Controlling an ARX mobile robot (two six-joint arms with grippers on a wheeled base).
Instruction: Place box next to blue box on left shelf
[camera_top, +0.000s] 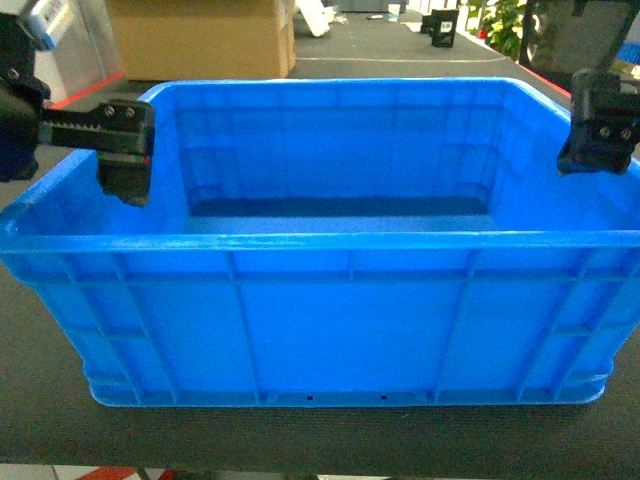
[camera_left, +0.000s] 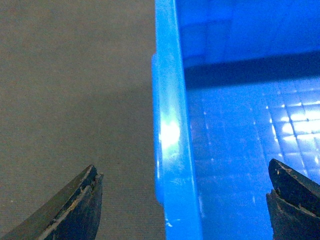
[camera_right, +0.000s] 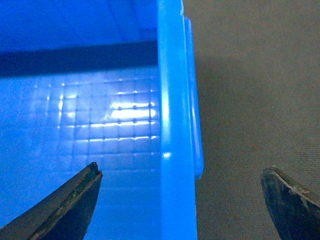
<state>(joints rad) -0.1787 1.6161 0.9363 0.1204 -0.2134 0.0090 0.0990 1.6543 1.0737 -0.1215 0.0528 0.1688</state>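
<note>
From the head camera, the box (camera_top: 330, 290) sits on a dark mat between the left gripper (camera_top: 125, 150) and right gripper (camera_top: 598, 130), one over each end rim. Each wrist camera shows wide-open jaws straddling a rim, gripping nothing, apparently readying a two-handed lift.

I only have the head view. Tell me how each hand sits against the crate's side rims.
Observer: The left hand is open, one finger outside the box's left rim, the other over the inside.
Operator: Report the right side.
Observer: The right hand is open too, its fingers either side of the right rim.
Operator: Check the floor inside.
Observer: The wrist views show a bare gridded floor below the fingers.
</note>
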